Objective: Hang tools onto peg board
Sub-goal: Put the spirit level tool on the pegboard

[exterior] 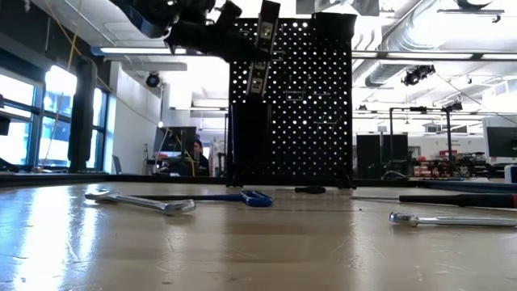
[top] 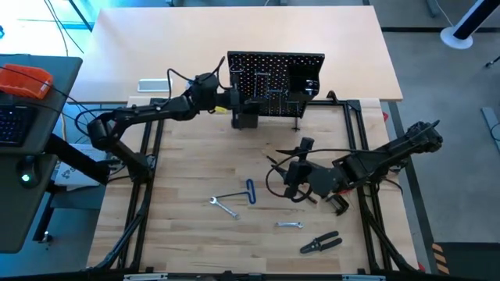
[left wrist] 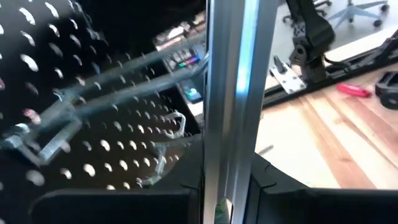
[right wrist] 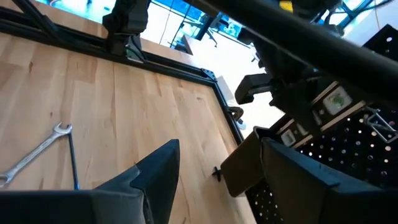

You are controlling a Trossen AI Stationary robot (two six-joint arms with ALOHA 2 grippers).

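The black peg board (top: 273,74) stands upright at the table's far middle, with metal hooks (left wrist: 56,118) on it. My left gripper (top: 233,100) reaches in from the left and is shut on the black level (exterior: 262,48), which stands nearly upright before the board's left part. My right gripper (top: 301,156) hovers open above the table's middle, pointing toward the table's left side, with nothing between its fingers (right wrist: 155,177). A blue-handled bent key (top: 250,191), a silver wrench (top: 225,206), a smaller wrench (top: 289,225) and black-handled pliers (top: 320,243) lie flat on the wood. My left gripper pinches the level between its two fingers, which lie across it on either side of its silver narrow edge (left wrist: 233,124). The fingers come nearly level from the table's left side. The level stands slightly tilted; whether its lower end touches anything, I cannot tell.
The black frame rails (top: 148,156) run along the table's left and right sides. A grey slab (top: 155,84) lies on the far board behind the left arm. Bare wood (top: 195,164) is free between the peg board and the loose tools.
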